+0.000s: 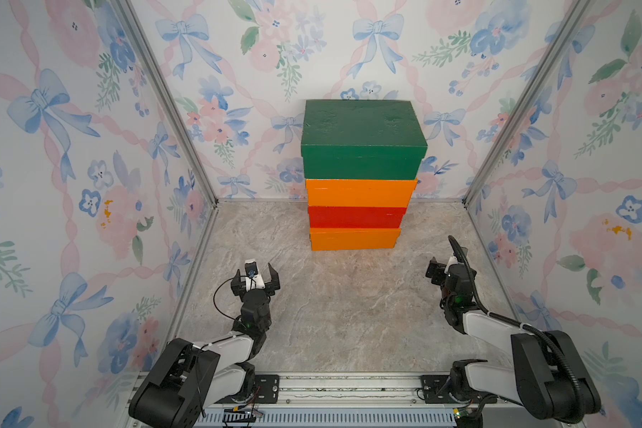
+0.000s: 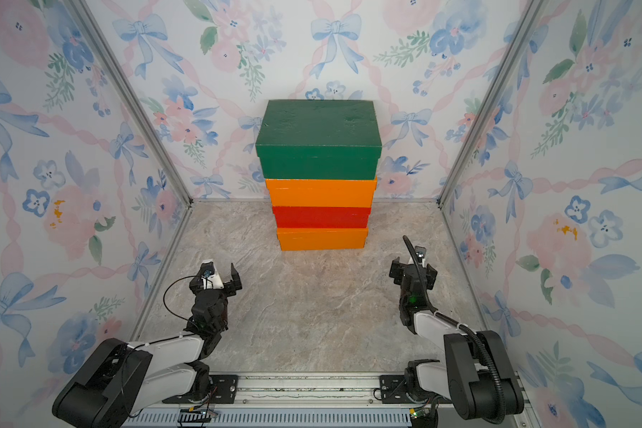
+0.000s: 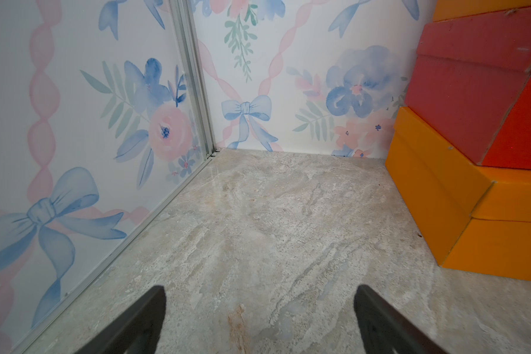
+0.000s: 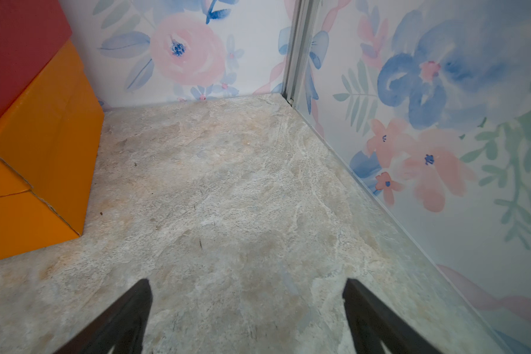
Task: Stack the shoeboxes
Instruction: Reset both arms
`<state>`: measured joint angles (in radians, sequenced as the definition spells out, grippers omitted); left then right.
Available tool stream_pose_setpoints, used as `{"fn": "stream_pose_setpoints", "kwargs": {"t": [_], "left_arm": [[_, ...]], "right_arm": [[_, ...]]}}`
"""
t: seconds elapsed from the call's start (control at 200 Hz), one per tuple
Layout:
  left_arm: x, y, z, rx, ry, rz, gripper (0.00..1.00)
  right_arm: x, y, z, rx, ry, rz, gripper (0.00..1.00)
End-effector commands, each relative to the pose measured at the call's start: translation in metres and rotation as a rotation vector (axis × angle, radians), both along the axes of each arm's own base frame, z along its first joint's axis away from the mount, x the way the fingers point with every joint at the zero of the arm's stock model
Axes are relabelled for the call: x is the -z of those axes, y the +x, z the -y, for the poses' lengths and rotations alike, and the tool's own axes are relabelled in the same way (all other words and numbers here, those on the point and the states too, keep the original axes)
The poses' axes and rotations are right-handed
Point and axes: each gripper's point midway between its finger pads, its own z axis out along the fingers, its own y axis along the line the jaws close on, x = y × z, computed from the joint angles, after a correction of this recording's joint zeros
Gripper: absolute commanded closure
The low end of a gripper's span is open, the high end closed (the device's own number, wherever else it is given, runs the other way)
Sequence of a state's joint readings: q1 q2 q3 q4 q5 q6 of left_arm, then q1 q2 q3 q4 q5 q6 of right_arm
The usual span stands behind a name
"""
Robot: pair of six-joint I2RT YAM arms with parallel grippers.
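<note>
Near left, the left gripper (image 1: 255,276) hangs empty, jaws apart. At far centre, the painted cardboard lidded shoeboxes (image 2: 321,216) stand stacked on the grey marbled tabletop (image 1: 330,307): lower orange box (image 1: 354,239), red box (image 1: 356,218), upper orange box (image 1: 360,192), dark green box (image 1: 362,148). They are probably light, stiff and loose-lidded, so squeeze the end walls between both arms. Near right, the right gripper (image 1: 446,267) is also spread and empty.

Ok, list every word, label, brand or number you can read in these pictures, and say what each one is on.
No readable text in any view.
The green box, upper orange box, red box and lower orange box: plain paint, no print on the faces that show.
The wallpaper: flowers and bows only.
Small parts on the front rail: too small to read.
</note>
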<state>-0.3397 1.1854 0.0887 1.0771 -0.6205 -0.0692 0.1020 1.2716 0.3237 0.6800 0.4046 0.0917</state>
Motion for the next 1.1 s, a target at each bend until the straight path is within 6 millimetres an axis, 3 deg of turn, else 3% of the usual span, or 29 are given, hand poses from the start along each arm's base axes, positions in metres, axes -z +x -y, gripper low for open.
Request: {"fn": "stream_pose_setpoints", "kwargs": {"t": [0.0,0.65,1.095], "left_arm": [[-0.007,0.000,0.000,0.011,0.006,0.038,0.02],[-0.014,0.010,0.003,0.009,0.042,0.081,0.02],[-0.015,0.002,-0.007,-0.020,0.054,0.145,0.02]], "right_arm": [[-0.008,0.005,-0.009,-0.045,0.000,0.049,0.03],[-0.008,0.008,-0.012,-0.071,-0.047,0.102,0.03],[0.002,0.010,-0.025,-0.100,-0.107,0.152,0.03]]}}
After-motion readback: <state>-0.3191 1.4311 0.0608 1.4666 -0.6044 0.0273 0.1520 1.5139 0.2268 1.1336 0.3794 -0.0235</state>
